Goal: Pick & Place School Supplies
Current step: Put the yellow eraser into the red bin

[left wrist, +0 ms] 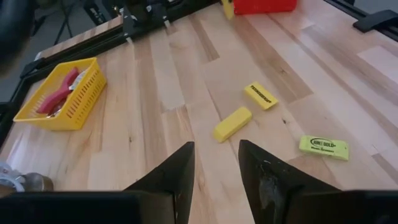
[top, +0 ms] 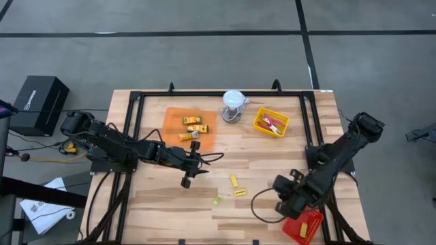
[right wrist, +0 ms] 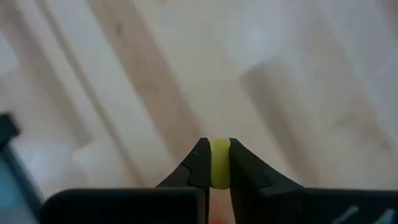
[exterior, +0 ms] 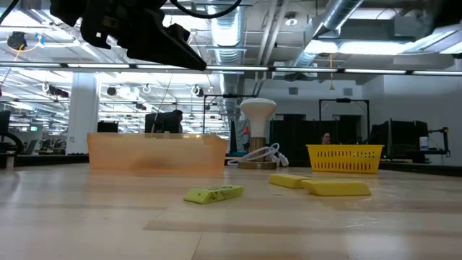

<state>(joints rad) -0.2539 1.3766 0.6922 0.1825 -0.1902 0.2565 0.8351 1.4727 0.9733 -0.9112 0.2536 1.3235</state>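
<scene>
From my station the sorting looks partly done. The orange tray [top: 173, 120] already holds three yellow packets [top: 193, 121], the yellow basket [top: 262, 126] holds the red-handled scissor-like tools [top: 275, 124], and the red tray [top: 313, 223] at the near right corner of the worktop [top: 272, 160] has one yellow piece in it [top: 303, 231].

Three supplies are left loose in the middle of the worktop: a plain yellow block [left wrist: 232, 124], a yellow packet with a dark label [left wrist: 260, 96] and a lime-green packet [left wrist: 324, 147], lying near each other but apart.

My left gripper [top: 186, 182] hangs over the worktop just beside that group, and in its wrist view the fingers [left wrist: 177, 174] stand apart with nothing between them and the yellow block ahead. I judge it is idle for now, holding still and not touching anything.

My right gripper [right wrist: 219, 163] is clamped on a small yellow block [right wrist: 219, 160], pinched between its fingertips. In the overhead view that gripper sits near the red tray, so I take this to be a drop-off still to be made.

So I count one piece in hand and three on the worktop yet to be placed.
</scene>
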